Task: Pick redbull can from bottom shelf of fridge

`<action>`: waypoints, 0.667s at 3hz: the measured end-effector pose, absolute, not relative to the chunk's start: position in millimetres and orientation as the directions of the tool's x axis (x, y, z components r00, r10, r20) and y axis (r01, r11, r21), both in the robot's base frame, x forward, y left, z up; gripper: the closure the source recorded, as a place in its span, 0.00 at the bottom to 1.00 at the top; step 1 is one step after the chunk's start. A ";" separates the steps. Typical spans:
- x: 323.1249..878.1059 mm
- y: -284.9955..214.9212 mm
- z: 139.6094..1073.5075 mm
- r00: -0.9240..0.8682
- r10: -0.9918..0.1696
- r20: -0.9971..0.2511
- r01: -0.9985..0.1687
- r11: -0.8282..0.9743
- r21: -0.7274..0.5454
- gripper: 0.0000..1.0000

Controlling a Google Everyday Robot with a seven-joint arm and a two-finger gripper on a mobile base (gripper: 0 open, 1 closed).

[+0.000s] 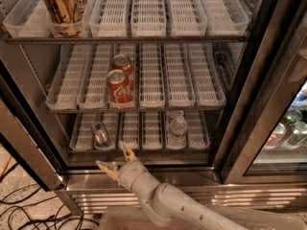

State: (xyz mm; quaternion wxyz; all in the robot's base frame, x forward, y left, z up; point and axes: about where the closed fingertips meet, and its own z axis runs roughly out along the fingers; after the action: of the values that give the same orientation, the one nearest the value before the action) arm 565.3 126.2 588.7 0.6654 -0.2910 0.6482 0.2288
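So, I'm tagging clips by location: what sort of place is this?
Probably an office pantry or shop drinks corner: a commercial display fridge with slotted lane shelves, cola cans, and a second glass-door cooler at right. The end effector hangs open before the bottom shelf, near the redbull can.
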 end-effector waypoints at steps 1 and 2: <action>586.6 137.6 593.4 0.069 -0.064 -0.996 -0.697 0.711 -0.094 0.28; 605.6 153.3 596.6 0.076 -0.054 -0.996 -0.719 0.689 -0.092 0.27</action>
State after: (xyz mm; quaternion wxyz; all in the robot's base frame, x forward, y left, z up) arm 605.6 153.3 596.6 0.6668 -0.3055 0.6324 0.2493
